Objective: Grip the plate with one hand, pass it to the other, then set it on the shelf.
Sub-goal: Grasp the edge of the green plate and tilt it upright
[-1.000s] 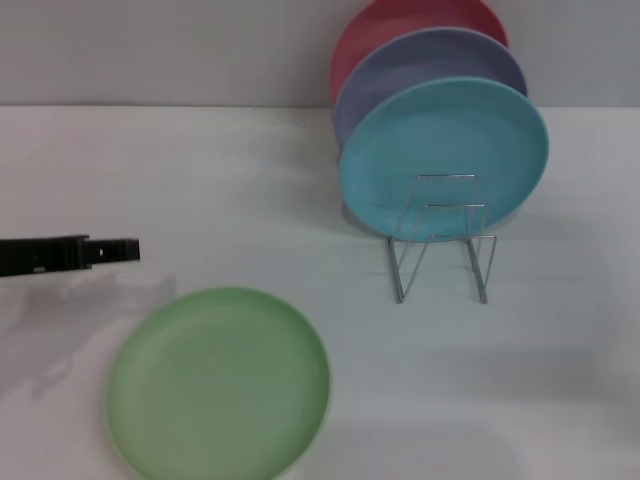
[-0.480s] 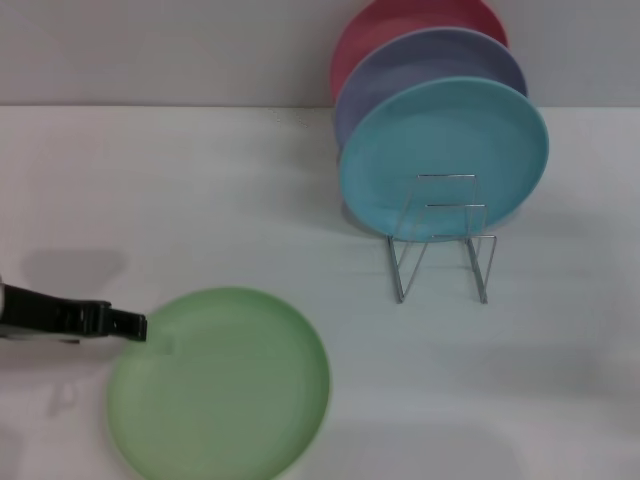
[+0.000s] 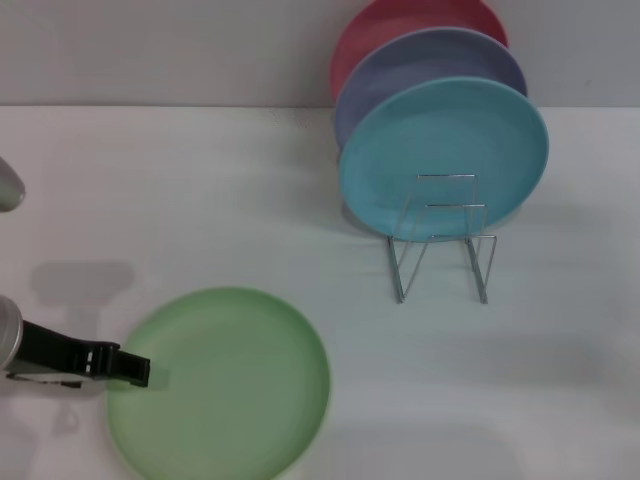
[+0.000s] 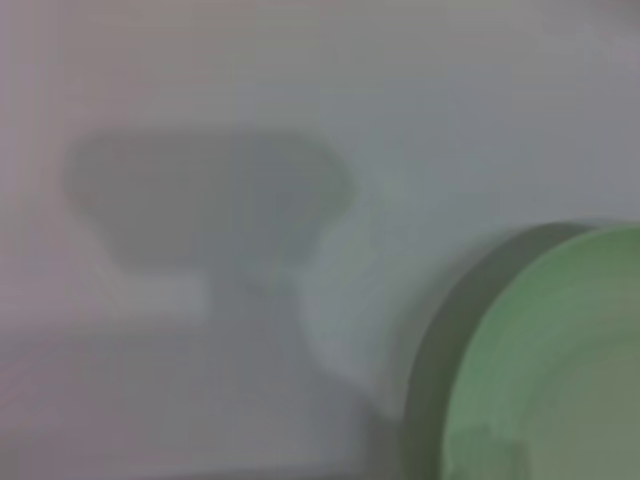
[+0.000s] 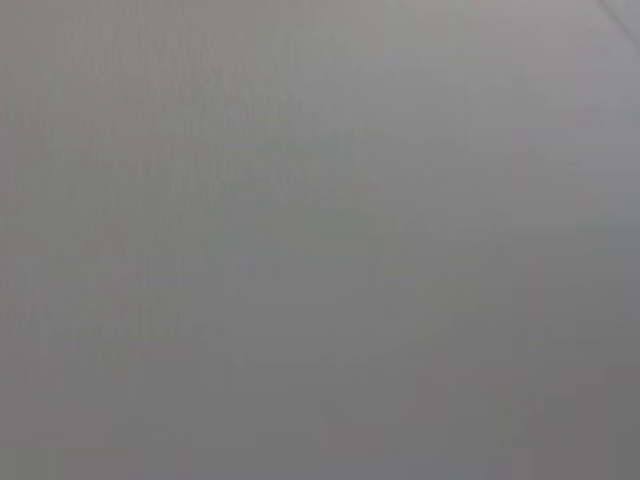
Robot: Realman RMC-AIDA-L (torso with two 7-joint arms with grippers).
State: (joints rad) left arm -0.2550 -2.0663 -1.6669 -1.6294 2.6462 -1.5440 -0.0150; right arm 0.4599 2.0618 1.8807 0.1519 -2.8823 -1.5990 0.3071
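Observation:
The light-green plate (image 3: pixel 225 385) lies flat on the white table at the front left. My left gripper (image 3: pixel 135 370), slim and black on an arm with a silver-grey cuff, comes in from the left edge, and its tip is at the plate's left rim. The left wrist view shows the plate's rim (image 4: pixel 560 360) and the gripper's shadow on the table. The silver wire rack (image 3: pixel 440 240) stands at the back right, and its front loops hold nothing. My right gripper is out of view; the right wrist view shows only a plain grey surface.
A turquoise plate (image 3: pixel 445 155), a lavender plate (image 3: pixel 400 70) and a pink-red plate (image 3: pixel 385 35) stand upright in the back of the rack, one behind the other. The white table (image 3: pixel 200 200) runs back to a grey wall.
My left gripper has moved toward the table's front, from open table behind the green plate down to the plate's left rim. The plates and the rack have not moved.

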